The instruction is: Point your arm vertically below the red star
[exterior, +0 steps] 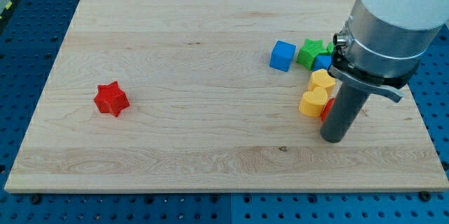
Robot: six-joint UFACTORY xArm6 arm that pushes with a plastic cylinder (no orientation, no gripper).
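Observation:
The red star (111,99) lies alone on the wooden board (196,76), at the view's left. My tip (334,138) rests on the board far to the view's right of it, just below a cluster of blocks. A red block (326,109) shows only as a sliver beside the rod, mostly hidden by it. A yellow heart (313,102) and a yellow block (322,80) sit just left of the rod.
A blue cube (282,55), a green star (311,52) and a small blue block (323,62) lie above the yellow ones. The arm's large grey body (393,20) covers the board's upper right corner. A blue pegboard surrounds the board.

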